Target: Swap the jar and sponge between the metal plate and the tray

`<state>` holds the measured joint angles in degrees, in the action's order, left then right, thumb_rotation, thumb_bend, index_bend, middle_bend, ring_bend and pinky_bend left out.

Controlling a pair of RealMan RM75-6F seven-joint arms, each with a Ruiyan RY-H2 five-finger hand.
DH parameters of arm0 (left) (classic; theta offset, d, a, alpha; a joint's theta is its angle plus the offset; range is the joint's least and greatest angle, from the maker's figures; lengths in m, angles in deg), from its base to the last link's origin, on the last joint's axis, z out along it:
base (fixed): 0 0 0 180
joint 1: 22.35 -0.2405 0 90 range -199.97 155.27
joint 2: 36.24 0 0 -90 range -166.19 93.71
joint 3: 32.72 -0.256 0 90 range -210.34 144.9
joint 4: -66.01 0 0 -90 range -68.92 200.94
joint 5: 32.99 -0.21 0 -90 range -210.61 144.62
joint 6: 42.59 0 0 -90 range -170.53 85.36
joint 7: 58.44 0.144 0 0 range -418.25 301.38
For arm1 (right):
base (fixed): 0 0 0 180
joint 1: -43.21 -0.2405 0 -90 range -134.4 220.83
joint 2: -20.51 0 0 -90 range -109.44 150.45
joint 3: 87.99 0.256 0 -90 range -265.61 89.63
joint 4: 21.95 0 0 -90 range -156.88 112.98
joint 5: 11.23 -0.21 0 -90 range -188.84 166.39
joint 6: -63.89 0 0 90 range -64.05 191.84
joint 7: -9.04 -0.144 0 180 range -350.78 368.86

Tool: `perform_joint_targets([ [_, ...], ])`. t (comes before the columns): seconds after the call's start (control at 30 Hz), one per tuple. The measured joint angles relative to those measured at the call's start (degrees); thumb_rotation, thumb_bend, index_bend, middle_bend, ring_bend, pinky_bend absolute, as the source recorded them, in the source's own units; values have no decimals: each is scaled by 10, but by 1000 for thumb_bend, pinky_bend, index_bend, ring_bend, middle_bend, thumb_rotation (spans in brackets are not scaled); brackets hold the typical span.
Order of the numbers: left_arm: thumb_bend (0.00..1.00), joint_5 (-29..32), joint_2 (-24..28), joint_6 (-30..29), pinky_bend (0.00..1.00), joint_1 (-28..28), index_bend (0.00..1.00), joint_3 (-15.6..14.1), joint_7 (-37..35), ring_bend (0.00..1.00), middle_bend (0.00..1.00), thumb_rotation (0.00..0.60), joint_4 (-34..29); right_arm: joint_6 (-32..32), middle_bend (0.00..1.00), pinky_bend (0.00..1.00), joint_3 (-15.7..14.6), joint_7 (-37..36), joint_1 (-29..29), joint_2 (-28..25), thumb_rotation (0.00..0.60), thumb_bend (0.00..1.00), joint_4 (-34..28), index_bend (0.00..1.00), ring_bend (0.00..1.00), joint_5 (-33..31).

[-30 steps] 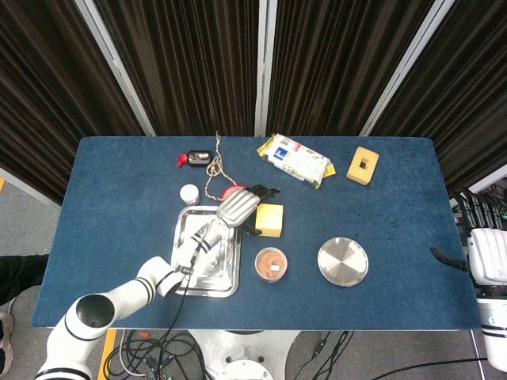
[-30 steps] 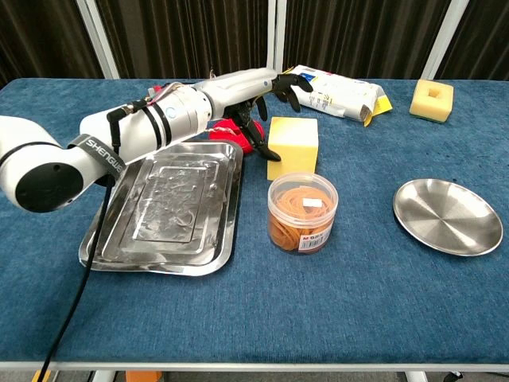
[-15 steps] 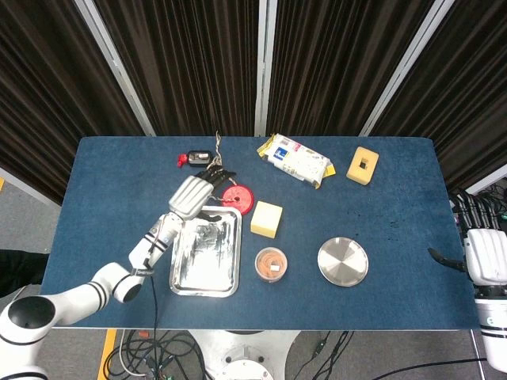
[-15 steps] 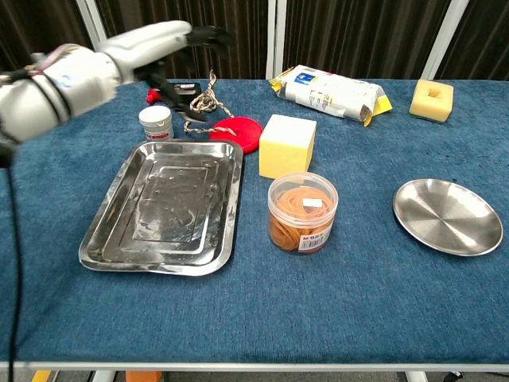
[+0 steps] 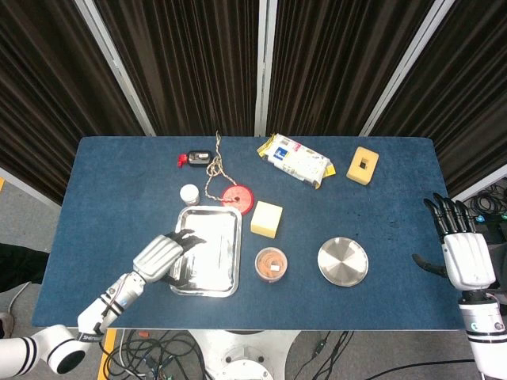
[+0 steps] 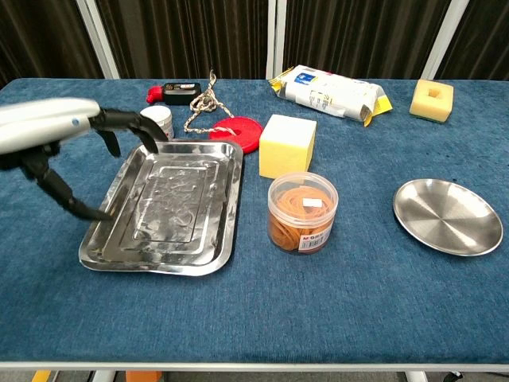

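Head view shows the swap unfinished: the metal plate [image 5: 343, 261] sits bare at lower right of centre, the tray [image 5: 207, 251] bare at lower left of centre; the jar [image 5: 271, 264], packed with orange bands, stands on the blue table [image 5: 396, 206] between them, and the yellow sponge [image 5: 267, 219] rests just above it, beside the tray's upper right corner; neither lies on plate or tray, so both placements appear left to do. Left hand [image 5: 161, 257] hovers over the tray's left edge, fingers spread and holding nothing; right hand [image 5: 462, 255] hangs off the table's right edge, fingers apart and empty. Half a second earlier the left hand was up by the red disc [image 5: 236, 196] and the small white jar [image 5: 189, 193]; it has since drawn back toward the frame's lower left, while the right hand has shifted slightly further into view.
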<state>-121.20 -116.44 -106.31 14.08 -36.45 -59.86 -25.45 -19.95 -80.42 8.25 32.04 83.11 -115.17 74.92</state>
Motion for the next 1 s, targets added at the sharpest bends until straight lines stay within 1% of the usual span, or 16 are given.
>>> perform_joint_targets([
  [0.2,4,-55,-48,10,333,19,197,4,-7,142,233,600,27,19,0,0,2,4,-2,-2,600,42,-2,0,0,-25],
  [0.37,6,-86,-88,16,327,51,190,26,1,142,225,600,59,24,0,0,4,-5,-2,3,600,42,9,0,0,-35],
  [0.63,6,-102,-116,43,321,97,188,51,2,141,209,600,87,28,0,0,8,-20,1,5,600,42,25,0,0,-51],
  [0.83,6,-141,-139,54,314,137,188,54,2,139,209,600,109,34,0,0,12,-34,1,6,600,46,33,0,0,-60],
  [1.0,7,-151,-158,77,313,173,188,57,-16,131,209,600,140,32,0,0,12,-45,4,5,600,50,39,0,0,-60],
])
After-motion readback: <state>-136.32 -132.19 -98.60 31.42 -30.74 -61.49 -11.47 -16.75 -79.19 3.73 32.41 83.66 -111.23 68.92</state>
